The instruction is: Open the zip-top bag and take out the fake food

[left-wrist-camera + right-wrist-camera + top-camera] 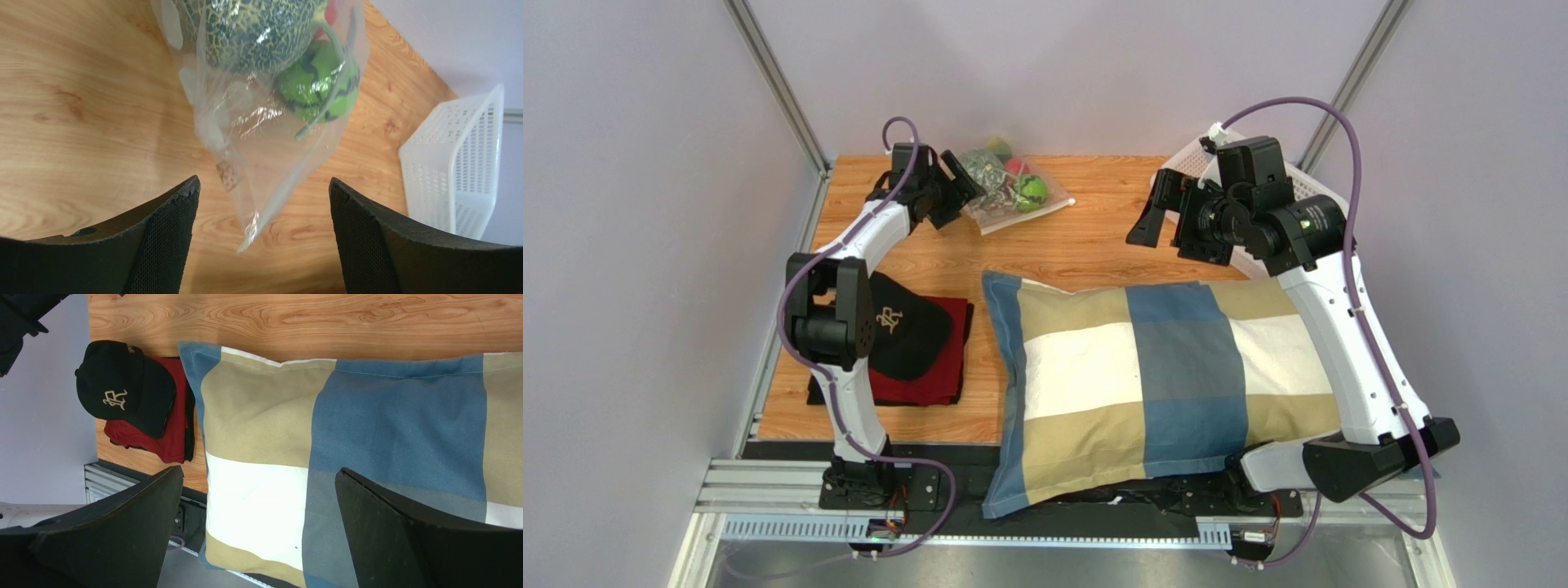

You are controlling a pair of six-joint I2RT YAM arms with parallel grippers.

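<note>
Your left fingers [166, 239] stand wide apart at the far left of the table [1100, 251]. The zip-top bag [270, 141] lies just ahead of them, its loose corner pointing into the gap. Expect thin, slippery, crinkly film, light but lumpy with the fake food [258, 30]. Pinch empty plastic near an edge, not over the lumps. Your right fingers [393, 533], also wide, hover empty at far right.

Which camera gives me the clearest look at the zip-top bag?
Left wrist: the zip-top bag is close up, netted melon and green ball visible inside, its corner within the open left gripper. Top external shows it small at the table's far edge. Right wrist misses it.
</note>
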